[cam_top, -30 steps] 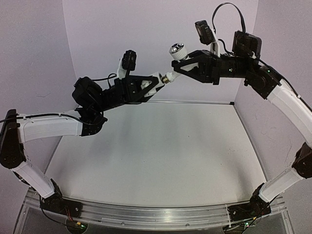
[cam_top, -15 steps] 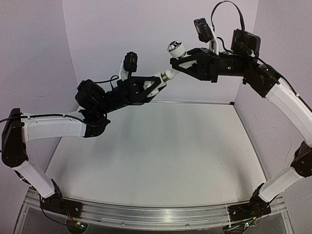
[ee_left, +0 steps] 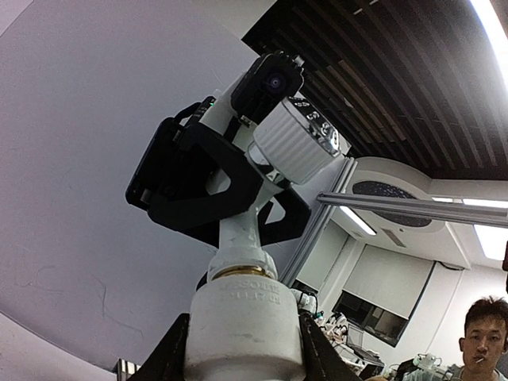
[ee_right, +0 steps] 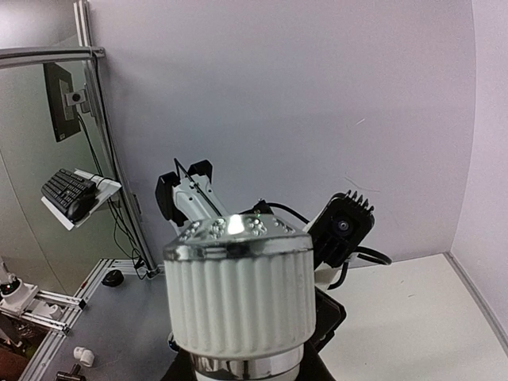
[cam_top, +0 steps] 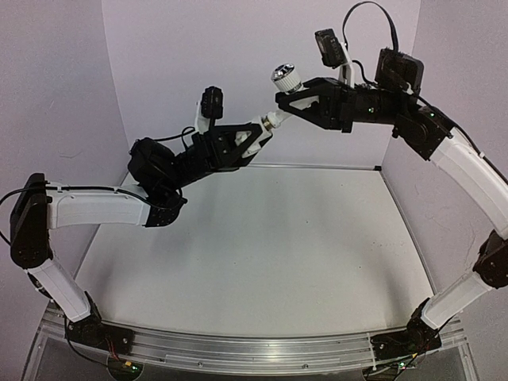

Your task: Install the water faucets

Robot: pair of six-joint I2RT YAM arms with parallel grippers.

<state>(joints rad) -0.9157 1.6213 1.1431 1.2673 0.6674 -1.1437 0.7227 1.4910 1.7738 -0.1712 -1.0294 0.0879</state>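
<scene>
The water faucet (cam_top: 284, 79), a small white tap with a ribbed round knob (ee_right: 242, 294) and chrome cap, is held high above the table. My right gripper (cam_top: 290, 103) is shut on its body just below the knob. Its brass threaded end (ee_left: 242, 272) meets the short white cylindrical fitting (ee_left: 244, 325), so tap and fitting stand in one line. My left gripper (ee_left: 244, 353) is shut on that fitting (cam_top: 257, 131), with a black finger (ee_left: 171, 357) on either side. The two grippers face each other, tips nearly touching. The spout is hidden behind the right gripper's fingers.
The white table (cam_top: 262, 246) lies far below both grippers. A purple back wall (cam_top: 238, 48) and a right side wall (cam_top: 468, 79) close the space. An aluminium rail (cam_top: 254, 349) runs along the near edge between the arm bases.
The left arm's elbow has shifted a little right and its forearm with it. The joined tap and fitting have shifted slightly up and left. Both grips are unchanged.
</scene>
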